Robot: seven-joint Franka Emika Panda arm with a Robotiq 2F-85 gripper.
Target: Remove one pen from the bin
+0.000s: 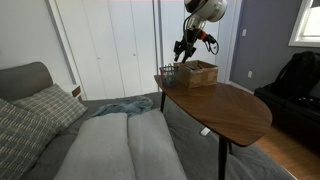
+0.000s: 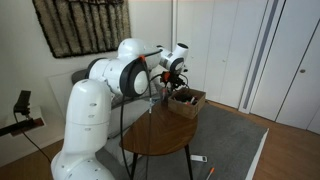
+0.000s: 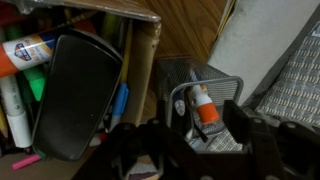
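Observation:
The bin (image 3: 222, 84) is a small dark wire-mesh container standing beside the tan box (image 3: 143, 62) on the wooden table; it also shows in an exterior view (image 1: 168, 74). Inside it I see an orange-capped white glue stick (image 3: 203, 108), a grey-tipped item, and a thin dark pen (image 3: 200, 132) lying slanted. My gripper (image 3: 204, 122) is open and empty, with one finger on each side of the bin's contents, just above them. In both exterior views the gripper (image 1: 183, 48) (image 2: 172, 80) hangs over the table's far end.
The tan box (image 1: 201, 73) (image 2: 187, 100) holds markers, a glue stick (image 3: 22, 52) and a flat black object (image 3: 82, 95). The oval wooden table (image 1: 225, 108) stands next to a grey couch (image 1: 100, 140) with a checked pillow. Something white lies on the floor under the table (image 2: 200, 159).

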